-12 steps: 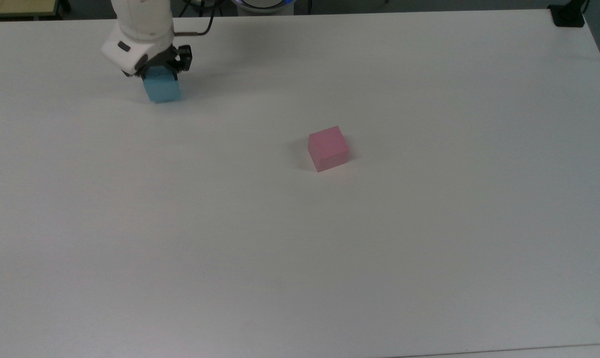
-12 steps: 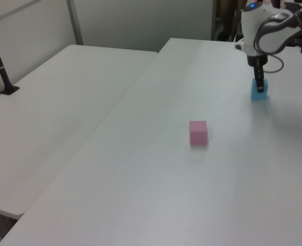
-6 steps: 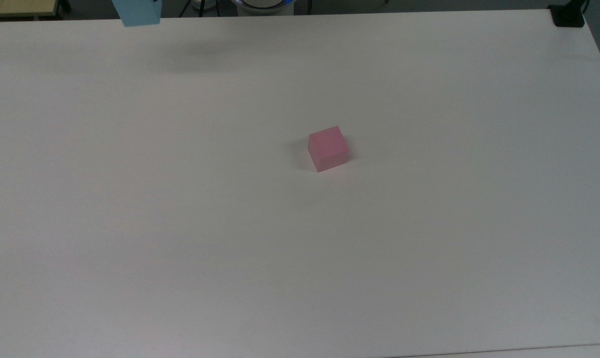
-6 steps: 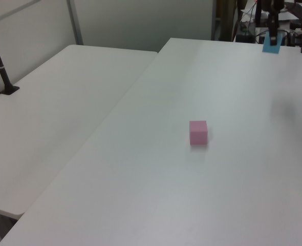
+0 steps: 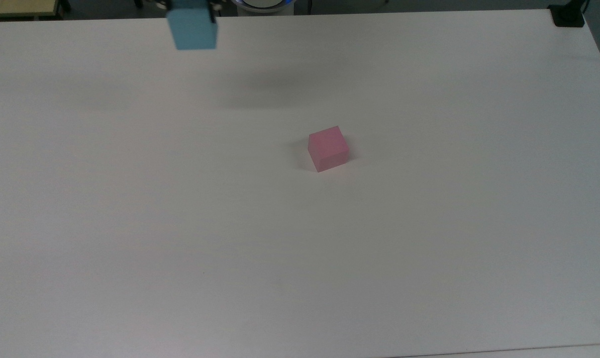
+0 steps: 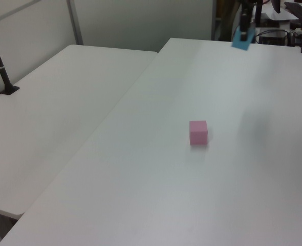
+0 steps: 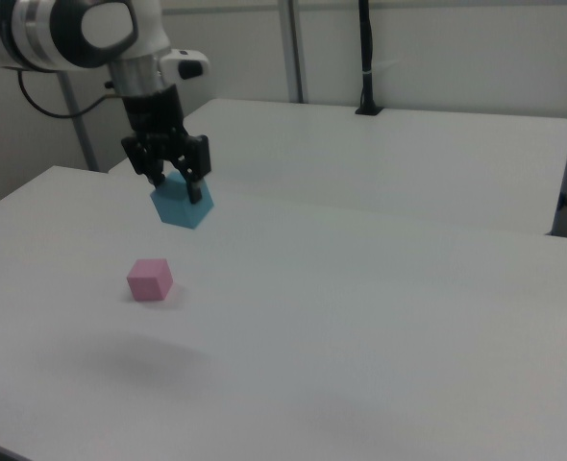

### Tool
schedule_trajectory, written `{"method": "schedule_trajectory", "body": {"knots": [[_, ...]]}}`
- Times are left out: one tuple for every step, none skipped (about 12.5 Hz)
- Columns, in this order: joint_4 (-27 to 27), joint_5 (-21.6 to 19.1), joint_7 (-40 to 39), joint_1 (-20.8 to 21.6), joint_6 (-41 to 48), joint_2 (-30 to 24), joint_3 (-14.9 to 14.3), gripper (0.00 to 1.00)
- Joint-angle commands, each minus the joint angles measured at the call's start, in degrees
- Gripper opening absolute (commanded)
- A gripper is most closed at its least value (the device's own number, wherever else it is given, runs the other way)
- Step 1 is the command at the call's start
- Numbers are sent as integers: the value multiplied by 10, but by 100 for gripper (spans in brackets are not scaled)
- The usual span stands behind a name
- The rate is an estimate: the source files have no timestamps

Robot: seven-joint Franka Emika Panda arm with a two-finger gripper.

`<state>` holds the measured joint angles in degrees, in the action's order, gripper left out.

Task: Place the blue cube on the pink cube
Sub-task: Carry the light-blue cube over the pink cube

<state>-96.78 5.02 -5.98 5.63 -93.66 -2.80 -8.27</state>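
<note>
- Above the white table (image 7: pixel 380 288), well off its surface, the blue cube (image 7: pixel 182 204) hangs clamped between the two dark fingers (image 7: pixel 198 182) of the gripper (image 7: pixel 176 182)
- Seen in the right view, the fingers press on opposite sides of the cube's upper part, and most of the cube sticks out below them, tilted with one corner lowest
- The gripper is clenched on the blue cube (image 5: pixel 192 29) and touches nothing else; in the top view the cube sits at the upper edge, with bits of dark finger beside its top corners
- In the left view the blue cube (image 6: pixel 241 40) shows near the table's far end, with a dark finger running up from it
- The pink cube (image 5: pixel 328 148) rests flat on the table, near the middle of it, well apart from the blue cube
- Relative to the pink cube (image 7: pixel 150 279), the blue cube is higher and toward the right view's right; in the top view it lies toward the top view's upper left of it
- In the left view the pink cube (image 6: pixel 198 132) stands alone on the table, with the blue cube up and toward the left view's right of it
- A soft shadow lies on the table between the two cubes in the top view
</note>
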Motion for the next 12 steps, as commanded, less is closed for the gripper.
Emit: {"method": "schedule_trajectory", "body": {"knots": [[124,-4,103,32,42,110,50,9],[137,0,127,59,39,132,54,10],[154,1,148,84,38,157,54,10],[163,0,162,98,39,172,55,10],[163,-4,162,105,40,174,61,10],[163,-5,163,104,42,174,69,10],[163,-6,163,103,42,173,76,10],[160,-7,163,100,39,173,80,10],[154,-7,164,103,31,177,81,10],[147,-7,164,104,28,190,80,10],[146,-5,164,105,11,197,81,11],[140,-5,163,106,-3,205,80,11]]}}
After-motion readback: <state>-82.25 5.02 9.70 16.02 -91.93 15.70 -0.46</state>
